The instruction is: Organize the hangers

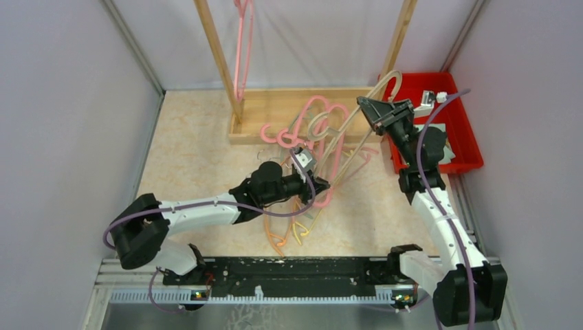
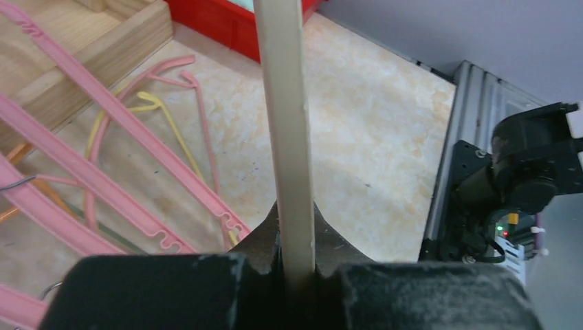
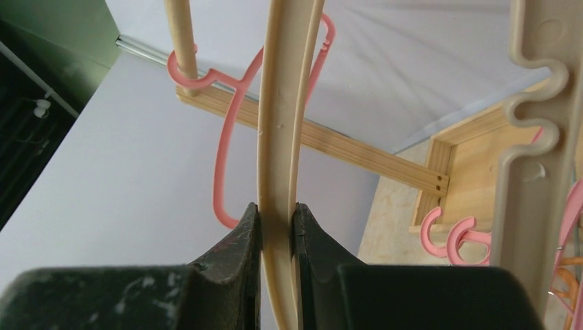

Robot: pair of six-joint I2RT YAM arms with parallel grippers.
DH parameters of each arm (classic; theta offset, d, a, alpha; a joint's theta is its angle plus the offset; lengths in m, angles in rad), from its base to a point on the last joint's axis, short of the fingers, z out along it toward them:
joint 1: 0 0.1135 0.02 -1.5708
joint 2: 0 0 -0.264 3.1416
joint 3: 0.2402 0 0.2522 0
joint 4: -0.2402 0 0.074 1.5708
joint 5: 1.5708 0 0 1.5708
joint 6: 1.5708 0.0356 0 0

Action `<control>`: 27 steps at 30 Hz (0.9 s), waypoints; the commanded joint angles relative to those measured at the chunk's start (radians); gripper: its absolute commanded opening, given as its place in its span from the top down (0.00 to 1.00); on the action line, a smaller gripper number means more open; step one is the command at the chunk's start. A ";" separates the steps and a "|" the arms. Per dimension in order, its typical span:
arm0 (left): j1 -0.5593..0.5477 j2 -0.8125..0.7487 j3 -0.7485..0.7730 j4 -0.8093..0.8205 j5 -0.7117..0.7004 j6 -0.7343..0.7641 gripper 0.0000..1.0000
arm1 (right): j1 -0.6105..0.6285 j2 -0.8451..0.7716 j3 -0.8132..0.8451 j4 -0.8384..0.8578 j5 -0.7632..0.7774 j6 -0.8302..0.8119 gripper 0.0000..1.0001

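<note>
A beige hanger point(image 1: 347, 134) is lifted at a slant over the pile, and both grippers grip it. My left gripper point(image 1: 320, 180) is shut on its lower end, seen as a beige bar point(image 2: 285, 137) between my left gripper's point(image 2: 297, 240) jaws. My right gripper point(image 1: 369, 110) is shut on its upper part point(image 3: 278, 137), which passes between my right gripper's point(image 3: 277, 220) jaws. One pink hanger point(image 1: 242, 48) hangs on the rack and also shows in the right wrist view point(image 3: 227, 137). Pink hangers point(image 1: 313, 117) and orange and yellow ones point(image 1: 295, 230) lie tangled on the table; the left wrist view shows pink hangers point(image 2: 124, 158).
The wooden rack base point(image 1: 275, 110) and its two posts point(image 1: 216, 55) stand at the back. A red bin point(image 1: 467, 137) with small items sits at the right, beside the right arm. Grey walls close in both sides.
</note>
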 commanded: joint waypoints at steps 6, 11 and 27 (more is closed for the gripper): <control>-0.003 -0.054 0.272 -0.373 -0.420 0.199 1.00 | 0.000 -0.074 0.049 -0.284 -0.034 -0.230 0.44; 0.048 -0.023 0.443 -0.493 -0.512 0.281 1.00 | 0.000 -0.150 0.003 -0.395 -0.065 -0.334 0.25; 0.317 0.159 0.930 -1.059 -0.300 0.233 1.00 | 0.000 -0.216 -0.005 -0.522 -0.041 -0.446 0.24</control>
